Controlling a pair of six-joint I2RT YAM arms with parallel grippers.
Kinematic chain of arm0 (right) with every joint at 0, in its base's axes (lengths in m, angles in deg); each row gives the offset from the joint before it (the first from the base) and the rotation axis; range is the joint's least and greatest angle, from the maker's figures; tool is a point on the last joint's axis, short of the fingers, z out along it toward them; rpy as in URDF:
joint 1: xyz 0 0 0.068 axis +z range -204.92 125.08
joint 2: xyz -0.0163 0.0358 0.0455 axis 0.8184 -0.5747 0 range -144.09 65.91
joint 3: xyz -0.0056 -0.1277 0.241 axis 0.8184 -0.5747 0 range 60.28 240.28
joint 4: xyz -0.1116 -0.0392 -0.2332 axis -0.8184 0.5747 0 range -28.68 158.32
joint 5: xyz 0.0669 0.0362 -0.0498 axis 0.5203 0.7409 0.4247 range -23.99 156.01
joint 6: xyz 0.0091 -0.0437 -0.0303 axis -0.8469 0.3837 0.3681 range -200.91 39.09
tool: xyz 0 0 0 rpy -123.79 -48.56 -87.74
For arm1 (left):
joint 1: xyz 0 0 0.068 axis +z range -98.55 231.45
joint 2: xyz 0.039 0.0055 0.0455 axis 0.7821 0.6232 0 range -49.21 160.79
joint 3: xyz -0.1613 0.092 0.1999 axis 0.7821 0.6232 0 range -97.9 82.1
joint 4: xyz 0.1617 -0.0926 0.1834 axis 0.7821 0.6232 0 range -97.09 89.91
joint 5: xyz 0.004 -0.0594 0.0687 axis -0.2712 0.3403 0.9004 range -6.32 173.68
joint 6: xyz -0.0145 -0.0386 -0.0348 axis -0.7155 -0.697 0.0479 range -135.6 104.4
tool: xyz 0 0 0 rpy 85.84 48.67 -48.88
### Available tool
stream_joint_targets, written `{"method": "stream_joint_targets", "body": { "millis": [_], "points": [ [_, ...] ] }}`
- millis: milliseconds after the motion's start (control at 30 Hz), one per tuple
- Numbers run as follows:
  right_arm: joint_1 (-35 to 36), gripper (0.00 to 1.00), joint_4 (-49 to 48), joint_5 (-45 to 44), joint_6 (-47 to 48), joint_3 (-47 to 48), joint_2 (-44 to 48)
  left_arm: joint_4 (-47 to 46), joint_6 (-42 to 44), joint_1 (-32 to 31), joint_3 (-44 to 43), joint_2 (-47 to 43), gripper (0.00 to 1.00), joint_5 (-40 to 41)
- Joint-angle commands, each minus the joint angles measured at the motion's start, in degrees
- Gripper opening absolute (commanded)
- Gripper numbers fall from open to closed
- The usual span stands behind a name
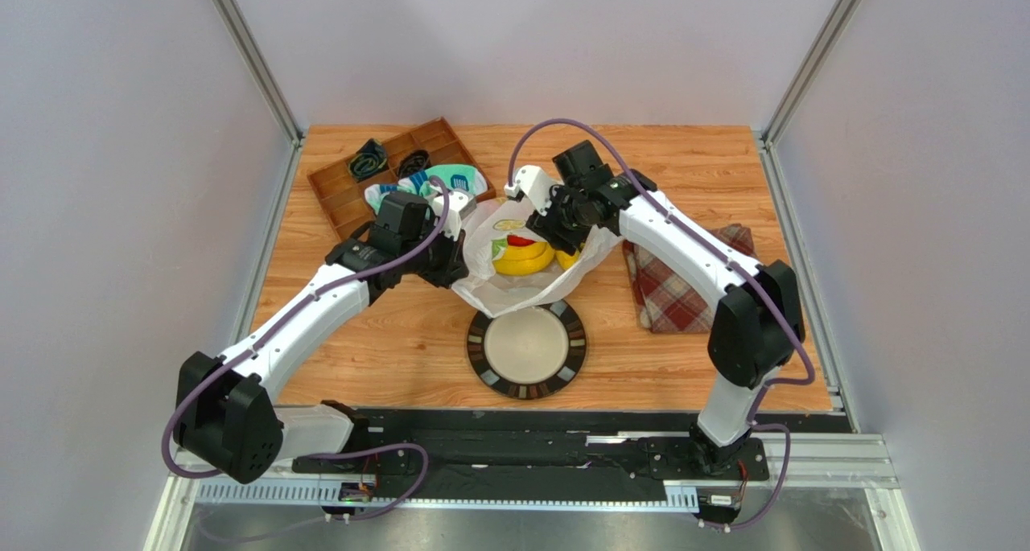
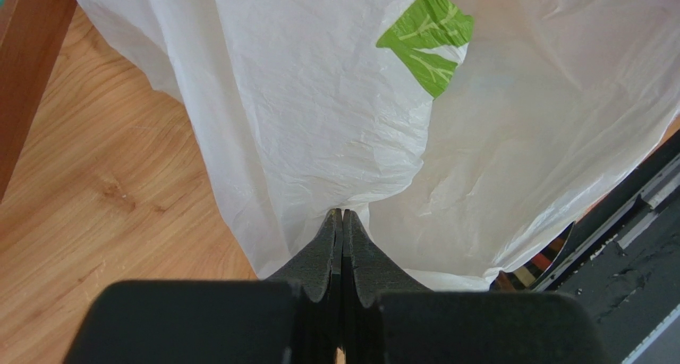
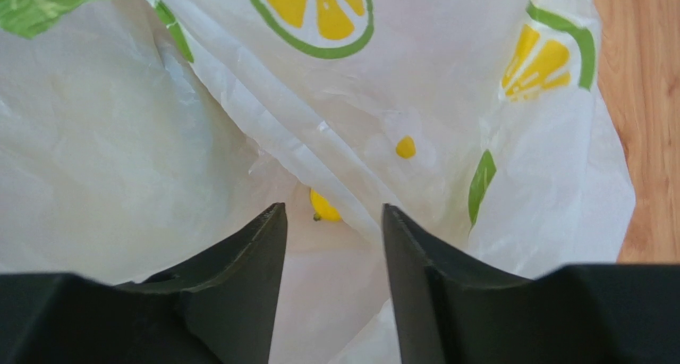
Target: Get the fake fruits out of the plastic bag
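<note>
The left gripper fills the bottom of its own view, its two fingers pressed together with a pinch of the plastic bag caught between the tips. The film rises from that pinch in a taut white sheet over the wooden table. No fruit shows here.

In the right wrist view the right gripper has its fingers apart, pointing down into folds of the bag with nothing between them. A small yellow end, probably of the bananas, peeks from under a crease just beyond the gap, and layers of film lie across it.

From above, the bag sits mid-table, just beyond a round plate, with its mouth spread between the two grippers. The yellow bananas and a red fruit lie inside in plain sight; I cannot make out other fruits. A plaid cloth lies to the right and a wooden tray to the far left.

The step in hand looks like reaching in for the first fruit. To do it well, the left pinch should hold firm and high so the mouth is wide. The right fingers should go in past the loose crease, not through it, and close on the bananas alone. Catching film along with fruit would drag the whole bag. The glossy plastic may slip, so a grip across the middle of the bunch seems safest.
</note>
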Motion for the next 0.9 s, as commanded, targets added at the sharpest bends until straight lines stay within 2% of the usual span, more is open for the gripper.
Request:
{"method": "stream_joint_targets", "body": {
  "millis": [0, 67, 167, 333, 500, 633, 867],
  "points": [
    [-0.55, 0.56, 3.5, 8.16, 16.45, 4.5, -3.72, 1.82, 3.17, 1.06, -2.56, 2.12, 0.0, -2.27],
    [-0.82, 0.61, 4.12, 10.11, 20.25, 5.29, -5.22, 3.48, 4.75, 1.06, -4.5, 4.22, 0.0, -2.1],
    [-0.82, 0.64, 5.96, 13.54, 24.92, 7.58, -7.76, 4.98, 5.73, 1.06, -6.0, 5.64, 0.0, -2.89],
    [-0.91, 0.64, 8.77, 18.64, 27.38, 12.49, -11.89, 4.47, 4.5, 1.15, -6.79, 5.29, 0.0, -4.03],
    [-0.82, 0.61, 10.36, 21.8, 32.12, 13.03, -13.84, 3.14, 3.71, 1.76, -8.1, 6.78, 0.0, -4.04],
    [-1.52, 0.59, 8.69, 20.23, 31.52, 11.8, -10.95, 3.93, 3.71, 2.81, -10.65, 8.72, 0.0, -3.77],
    [-2.14, 0.58, 8.69, 25.66, 31.43, 6.63, -1.45, 1.47, 1.07, 3.34, -11.45, 10.04, 0.0, -5.88]
  ]
}}
